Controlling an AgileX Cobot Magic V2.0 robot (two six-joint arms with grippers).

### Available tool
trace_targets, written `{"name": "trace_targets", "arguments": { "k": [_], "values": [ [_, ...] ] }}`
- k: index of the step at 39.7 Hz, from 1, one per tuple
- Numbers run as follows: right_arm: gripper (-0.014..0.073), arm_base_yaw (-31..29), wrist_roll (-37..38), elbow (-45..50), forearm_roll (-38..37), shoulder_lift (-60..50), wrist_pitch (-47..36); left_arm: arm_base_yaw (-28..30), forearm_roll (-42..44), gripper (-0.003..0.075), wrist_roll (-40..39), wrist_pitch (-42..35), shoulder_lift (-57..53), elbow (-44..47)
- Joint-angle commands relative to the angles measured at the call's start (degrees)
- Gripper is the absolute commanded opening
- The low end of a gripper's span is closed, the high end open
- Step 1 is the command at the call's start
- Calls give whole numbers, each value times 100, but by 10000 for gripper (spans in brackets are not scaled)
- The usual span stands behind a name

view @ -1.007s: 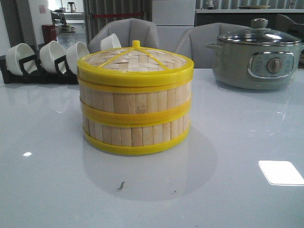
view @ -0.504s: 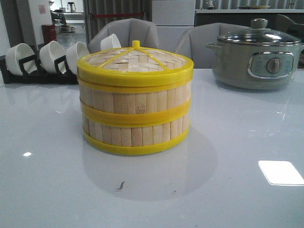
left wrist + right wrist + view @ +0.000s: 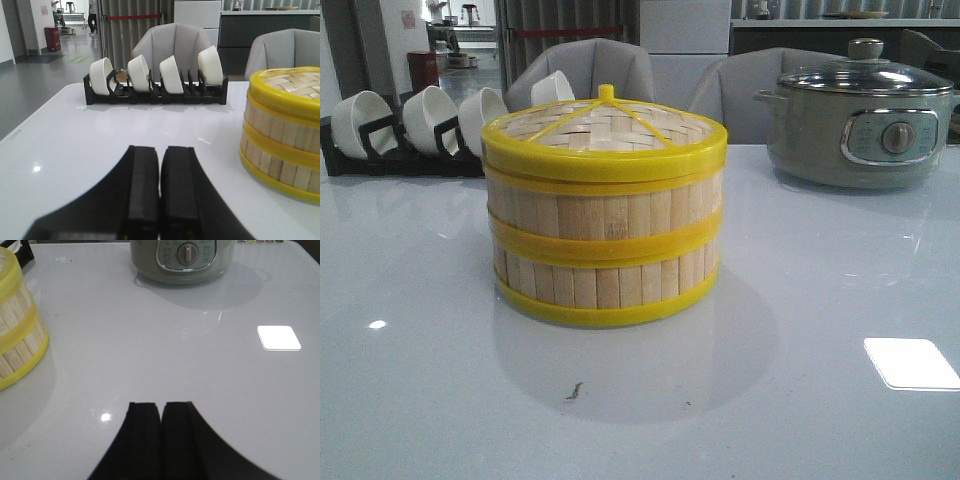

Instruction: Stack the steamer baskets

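We see the steamer baskets stacked under their lid on the table; left claw and right claw look pressed closed, apparently empty.

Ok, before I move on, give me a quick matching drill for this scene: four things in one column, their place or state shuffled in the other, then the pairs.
Things:
1. lid
2. white bowls
3. electric pot
4. left gripper

Places or states:
A. far right of the table
B. shut, holding nothing
C. on top of the two stacked steamer baskets
D. standing on edge in the black rack

Pairs: 1-C, 2-D, 3-A, 4-B
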Motion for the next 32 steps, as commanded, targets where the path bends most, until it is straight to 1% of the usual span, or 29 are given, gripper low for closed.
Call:
{"name": "trace_targets", "arguments": {
  "k": [1,6,11,32],
  "values": [
    [53,-35,-49,-174,-37,30,-420,-27,-40,90,-48,-446,-73,0],
    [53,-35,-49,-174,-37,30,-420,-27,-40,90,-25,-435,-65,0],
    [53,-35,-49,-174,-37,30,-420,-27,-118,90,252,-435,-65,0],
    [53,-35,-49,-174,-37,30,-420,-27,6,90,250,-560,-65,0]
  ]
}}
